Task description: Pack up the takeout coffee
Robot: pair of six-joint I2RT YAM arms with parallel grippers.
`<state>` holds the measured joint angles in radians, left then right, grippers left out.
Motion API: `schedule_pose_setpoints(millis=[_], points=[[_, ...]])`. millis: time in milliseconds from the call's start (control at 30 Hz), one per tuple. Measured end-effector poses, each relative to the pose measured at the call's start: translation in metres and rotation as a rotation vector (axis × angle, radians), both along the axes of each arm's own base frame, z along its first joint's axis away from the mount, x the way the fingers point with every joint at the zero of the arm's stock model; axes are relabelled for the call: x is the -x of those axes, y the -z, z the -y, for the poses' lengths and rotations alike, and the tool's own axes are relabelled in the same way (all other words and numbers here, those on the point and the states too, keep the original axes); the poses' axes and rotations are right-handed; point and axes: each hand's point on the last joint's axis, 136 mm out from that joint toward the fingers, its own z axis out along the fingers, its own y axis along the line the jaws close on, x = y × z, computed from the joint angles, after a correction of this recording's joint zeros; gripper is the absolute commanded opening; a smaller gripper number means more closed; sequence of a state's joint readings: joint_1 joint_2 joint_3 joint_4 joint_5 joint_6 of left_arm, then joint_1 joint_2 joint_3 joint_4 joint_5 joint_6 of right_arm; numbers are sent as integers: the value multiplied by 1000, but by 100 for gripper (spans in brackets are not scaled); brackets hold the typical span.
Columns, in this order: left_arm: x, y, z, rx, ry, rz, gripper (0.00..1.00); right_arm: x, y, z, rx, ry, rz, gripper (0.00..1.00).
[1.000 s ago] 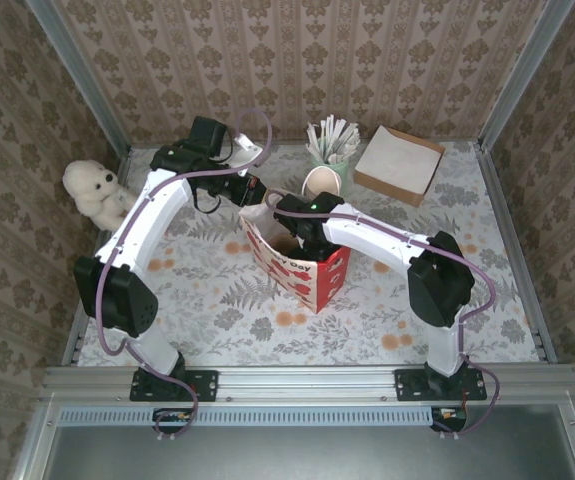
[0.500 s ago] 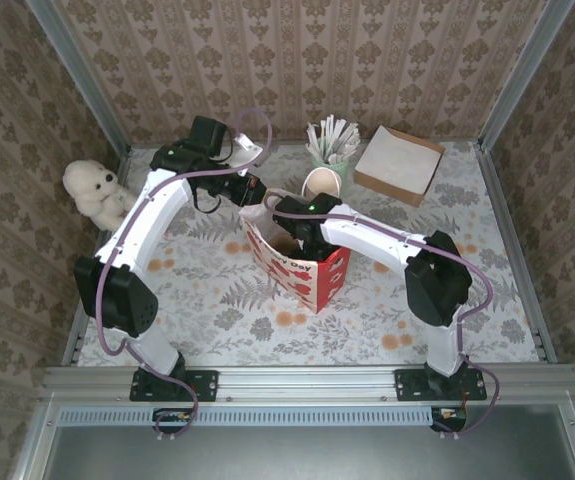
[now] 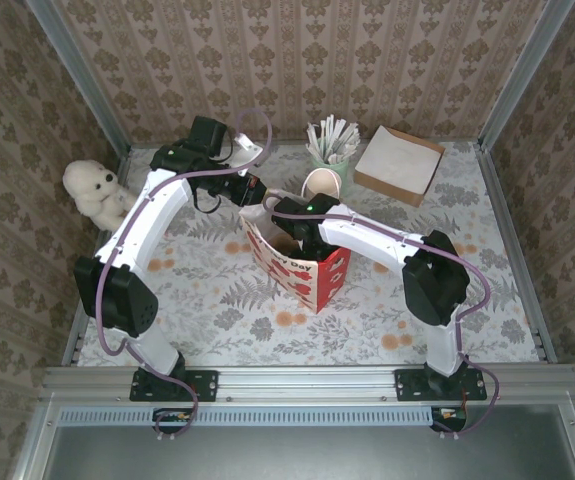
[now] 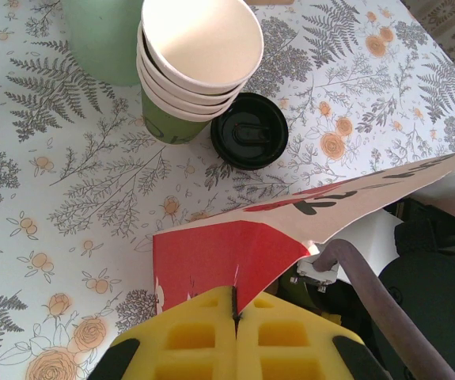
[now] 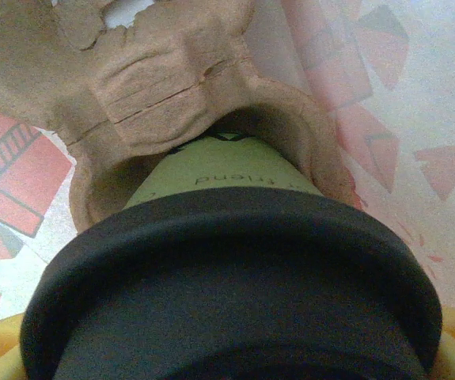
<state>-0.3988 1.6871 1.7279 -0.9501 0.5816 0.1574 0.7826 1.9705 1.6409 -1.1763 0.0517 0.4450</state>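
The left claw (image 4: 235,315) is clenched on the rim of the red-and-white paper bag (image 4: 225,255), at the bottom of its wrist view. Mid-frame overhead, the right claw (image 3: 290,238) grasps the black-lidded dark green paper cup (image 5: 227,261) inside the bag, above a brown pulp holder (image 5: 156,87).

The left gripper (image 4: 235,313), reaching far forward, pinches shut on the bag (image 4: 219,253) rim, while the downward-angled right gripper (image 5: 227,348) clasps the takeout coffee (image 5: 227,269).
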Motion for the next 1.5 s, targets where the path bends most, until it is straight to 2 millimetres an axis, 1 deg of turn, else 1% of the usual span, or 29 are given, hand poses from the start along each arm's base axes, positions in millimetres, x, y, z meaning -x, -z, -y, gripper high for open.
schedule_pose_setpoints(millis=[433, 1067, 1333, 1500], points=[[0, 0, 0, 2, 1, -1, 0, -1, -4, -2, -5, 0, 0, 61], [1, -1, 1, 5, 3, -3, 0, -2, -8, -2, -7, 2, -3, 66], [1, -1, 1, 5, 4, -3, 0, -2, -9, -3, -8, 2, -3, 70], [1, -1, 1, 7, 5, -4, 0, -3, -10, -3, -12, 5, -4, 74]])
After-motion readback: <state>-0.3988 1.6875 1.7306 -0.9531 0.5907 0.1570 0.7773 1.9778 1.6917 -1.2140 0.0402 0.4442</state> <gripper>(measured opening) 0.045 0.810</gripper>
